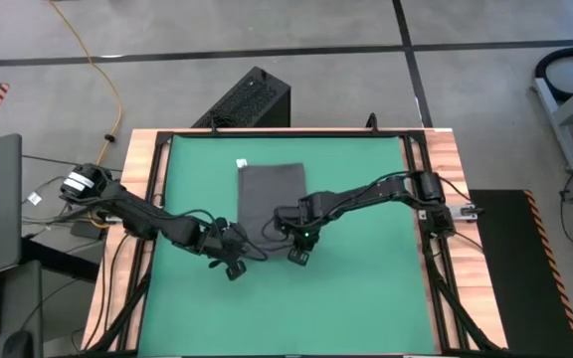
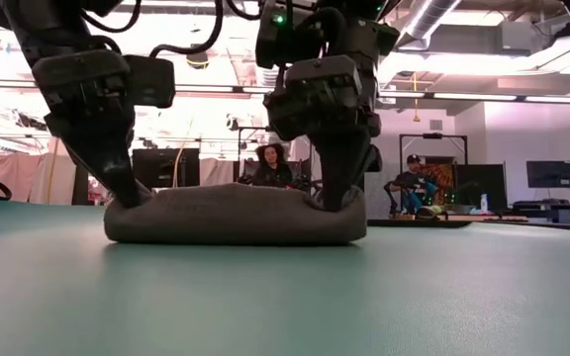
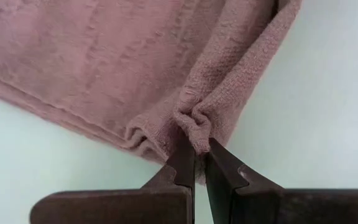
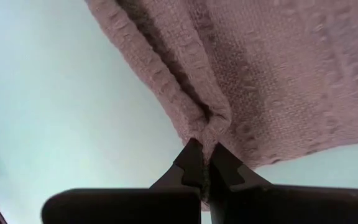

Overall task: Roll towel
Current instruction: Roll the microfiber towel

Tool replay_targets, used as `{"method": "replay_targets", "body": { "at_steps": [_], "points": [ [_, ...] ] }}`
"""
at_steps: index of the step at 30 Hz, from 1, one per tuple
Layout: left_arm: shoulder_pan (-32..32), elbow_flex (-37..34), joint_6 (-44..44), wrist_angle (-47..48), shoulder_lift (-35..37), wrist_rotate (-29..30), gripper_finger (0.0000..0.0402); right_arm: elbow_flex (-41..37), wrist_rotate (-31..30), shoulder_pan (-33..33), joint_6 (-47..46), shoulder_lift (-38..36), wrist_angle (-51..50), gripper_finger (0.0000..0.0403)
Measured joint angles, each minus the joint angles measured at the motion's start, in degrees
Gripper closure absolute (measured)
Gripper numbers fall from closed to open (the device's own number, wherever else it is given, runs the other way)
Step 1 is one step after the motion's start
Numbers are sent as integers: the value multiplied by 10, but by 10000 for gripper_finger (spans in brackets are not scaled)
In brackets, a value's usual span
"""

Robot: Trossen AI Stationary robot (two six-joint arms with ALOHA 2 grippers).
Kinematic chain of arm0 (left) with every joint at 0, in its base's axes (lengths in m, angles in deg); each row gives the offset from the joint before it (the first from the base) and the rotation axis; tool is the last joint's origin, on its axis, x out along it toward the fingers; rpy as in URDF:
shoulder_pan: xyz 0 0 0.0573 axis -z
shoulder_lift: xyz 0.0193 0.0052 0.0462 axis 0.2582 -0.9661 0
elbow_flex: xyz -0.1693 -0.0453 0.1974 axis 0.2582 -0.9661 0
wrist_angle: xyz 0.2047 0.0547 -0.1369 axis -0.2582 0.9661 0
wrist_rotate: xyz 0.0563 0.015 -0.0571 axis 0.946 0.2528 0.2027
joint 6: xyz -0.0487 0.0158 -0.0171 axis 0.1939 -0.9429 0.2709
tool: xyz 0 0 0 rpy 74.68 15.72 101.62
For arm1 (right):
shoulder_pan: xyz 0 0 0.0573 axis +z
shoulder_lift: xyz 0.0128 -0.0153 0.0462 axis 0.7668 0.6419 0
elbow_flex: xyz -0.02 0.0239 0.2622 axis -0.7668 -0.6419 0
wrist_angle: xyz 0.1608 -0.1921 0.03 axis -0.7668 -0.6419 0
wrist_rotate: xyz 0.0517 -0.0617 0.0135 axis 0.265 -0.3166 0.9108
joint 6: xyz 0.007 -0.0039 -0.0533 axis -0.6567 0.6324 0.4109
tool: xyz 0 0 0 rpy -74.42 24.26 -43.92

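Towel roll, first turn in hand: the left gripper point(image 3: 194, 163) is pinched tight on one near corner of the dark charcoal-grey rectangular soft cloth towel point(image 1: 272, 191), a small pucker of fabric bunched between its fingers point(image 3: 182, 165); the right gripper point(image 4: 202, 163) is likewise clamped on the other near corner, fabric folded into a ridge just ahead of its tips. From the low view the edge between the two grippers looks already turned over into a thick rounded lip, both fingers pressed down at its ends. Beyond the grippers the rest of the towel lies flat on the green table mat point(image 1: 366, 288), a small white tag point(image 1: 241, 163) at its far corner. Judgement: rolling just begun. Next move calls for both grippers to carry the edge forward together, level and in step, so the roll stays straight.
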Motion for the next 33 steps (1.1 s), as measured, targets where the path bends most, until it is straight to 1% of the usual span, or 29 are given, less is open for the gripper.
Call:
{"method": "replay_targets", "body": {
  "at_steps": [3,7,13,18,20,22,29,33],
  "points": [
    [-7,-23,3,-32,0,-2,401,0,-2,-13,16,-1,-6,385],
    [-19,-52,22,-55,0,-3,401,-16,4,-25,29,1,14,385],
    [-43,-53,-5,-69,0,-6,401,-52,8,-39,34,2,23,385],
    [-91,-53,-25,-69,0,-6,401,-88,24,-56,34,0,55,385],
    [-108,-54,-42,-69,0,-13,401,-89,31,-62,33,0,55,385],
    [-125,-64,-55,-90,-4,-28,401,-90,36,-68,33,0,59,385],
    [-169,-118,-45,-171,-7,-70,401,-90,32,-83,41,0,65,385],
    [-179,-125,-58,-177,-7,-88,401,-90,27,-85,49,0,66,363]
  ]
}}
